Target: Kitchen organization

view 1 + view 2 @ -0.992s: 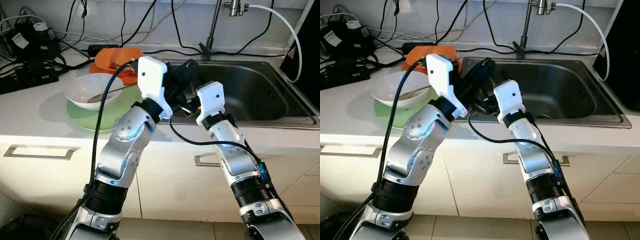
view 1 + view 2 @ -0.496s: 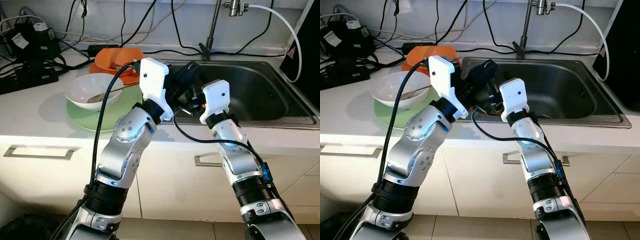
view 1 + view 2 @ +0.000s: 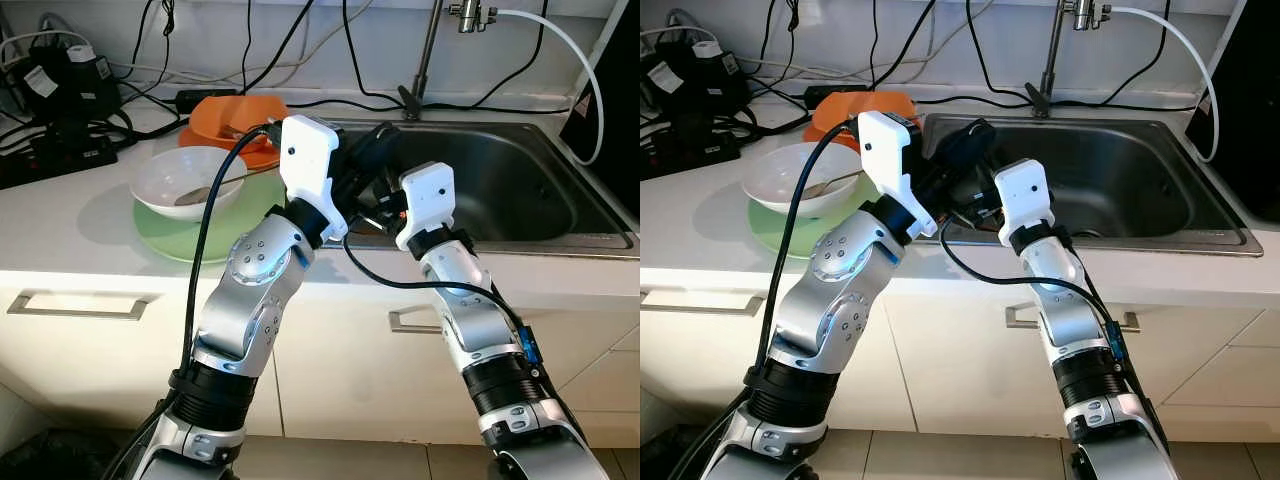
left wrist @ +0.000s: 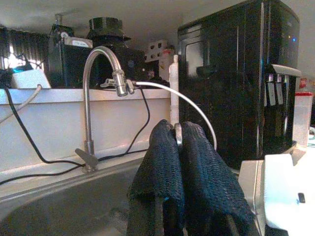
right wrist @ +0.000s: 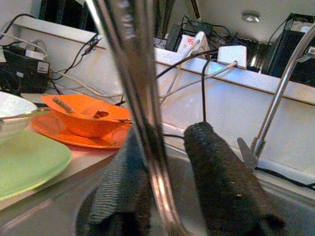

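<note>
**A home kitchen at the sink**

A stainless steel sink (image 3: 520, 190) is sitting in a white tabletop (image 3: 80, 240), with a tall tap (image 3: 432, 50) rising behind it. Used dishes are waiting beside it: a white bowl (image 3: 190, 180) on a green plate (image 3: 200, 235), and an orange bowl (image 3: 235, 115). White cabinet drawers (image 3: 80, 330) are running underneath.
</note>
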Tool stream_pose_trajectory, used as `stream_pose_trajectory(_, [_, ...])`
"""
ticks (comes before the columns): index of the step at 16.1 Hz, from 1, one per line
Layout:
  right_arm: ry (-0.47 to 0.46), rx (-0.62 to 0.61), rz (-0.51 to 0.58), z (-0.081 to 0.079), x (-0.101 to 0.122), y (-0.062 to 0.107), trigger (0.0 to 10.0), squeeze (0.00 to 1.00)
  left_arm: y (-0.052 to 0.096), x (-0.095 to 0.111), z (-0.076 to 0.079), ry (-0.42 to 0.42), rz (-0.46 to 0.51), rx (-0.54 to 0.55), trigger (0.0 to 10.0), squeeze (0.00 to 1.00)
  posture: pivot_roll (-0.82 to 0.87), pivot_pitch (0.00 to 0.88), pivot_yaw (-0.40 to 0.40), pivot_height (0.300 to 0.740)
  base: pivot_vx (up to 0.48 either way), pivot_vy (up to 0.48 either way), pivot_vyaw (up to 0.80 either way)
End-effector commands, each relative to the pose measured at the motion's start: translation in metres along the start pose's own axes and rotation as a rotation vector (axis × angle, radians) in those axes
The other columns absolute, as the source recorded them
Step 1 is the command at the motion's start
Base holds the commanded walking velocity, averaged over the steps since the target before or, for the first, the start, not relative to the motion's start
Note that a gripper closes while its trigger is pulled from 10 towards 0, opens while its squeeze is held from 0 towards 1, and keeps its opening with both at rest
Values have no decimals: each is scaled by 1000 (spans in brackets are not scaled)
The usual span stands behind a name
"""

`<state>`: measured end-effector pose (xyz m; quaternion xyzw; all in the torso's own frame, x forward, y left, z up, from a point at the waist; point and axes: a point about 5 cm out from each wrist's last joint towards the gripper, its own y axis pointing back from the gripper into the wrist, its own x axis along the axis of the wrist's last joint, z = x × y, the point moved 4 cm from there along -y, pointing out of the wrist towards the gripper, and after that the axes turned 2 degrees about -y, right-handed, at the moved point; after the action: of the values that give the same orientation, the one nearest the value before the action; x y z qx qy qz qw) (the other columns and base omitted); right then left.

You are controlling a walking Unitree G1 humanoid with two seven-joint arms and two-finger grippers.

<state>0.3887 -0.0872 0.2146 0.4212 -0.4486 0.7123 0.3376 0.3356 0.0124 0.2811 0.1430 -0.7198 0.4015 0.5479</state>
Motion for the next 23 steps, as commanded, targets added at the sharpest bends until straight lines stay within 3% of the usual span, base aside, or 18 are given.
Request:
stream_pose_trajectory(1, [-6, -7, 2, 4, 1, 1, 0, 0, 1, 3, 0, -13, 9, 4, 10000, 0, 11, 16, 18, 740, 0, 0, 0])
stream_pose_trajectory(7, [-5, -14, -2, 4, 0, 1, 0, 0, 0, 3, -2, -21, 13, 13, 10000, 0, 12, 13, 17, 740, 0, 0, 0])
stream_pose_trajectory(8, [-10, -24, -8, 4, -1, 0, 2706, 0, 0, 2, -2, -23, 8, 14, 10000, 0, 15, 11, 18, 740, 0, 0, 0])
stream_pose_trajectory(9, [-13, -33, -12, 5, -2, -1, 10000, 0, 1, 0, -4, -30, 1, 17, 10000, 0, 15, 0, 21, 740, 0, 0, 0])
stream_pose_trajectory(15, [-15, -39, -1, 6, 2, -7, 10000, 0, 0, -2, -12, -49, -1, 40, 10000, 0, 6, 0, 21, 740, 0, 0, 0])
stream_pose_trajectory(23, [-5, -78, 8, 20, 4, -13, 10000, 0, 0, -7, -28, -84, 1, 95, 10000, 0, -8, 0, 9, 740, 0, 0, 0])
